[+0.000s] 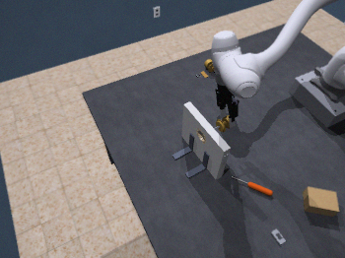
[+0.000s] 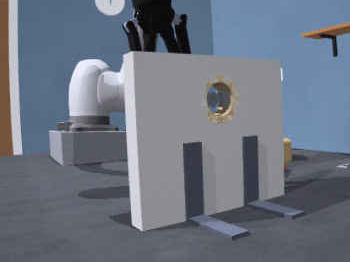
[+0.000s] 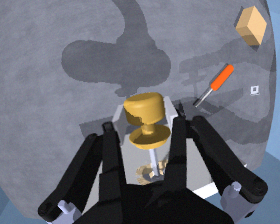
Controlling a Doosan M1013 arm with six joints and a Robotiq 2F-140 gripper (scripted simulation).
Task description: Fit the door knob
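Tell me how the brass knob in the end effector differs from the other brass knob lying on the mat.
The knob in the end effector is off the mat, beside the white panel; the other knob lies on the dark mat, farther from the panel. The held one points its spindle at the panel; the other's pose is too small to tell. Both are brass-coloured.

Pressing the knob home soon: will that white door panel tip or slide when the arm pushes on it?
Probably some risk. The panel stands upright, tall and thin, so a push high up near the latch hole could lever it. Its two flat brackets show feet only on the far side, likely bracing it against this push. The gripper, shut on the door knob, should press gently.
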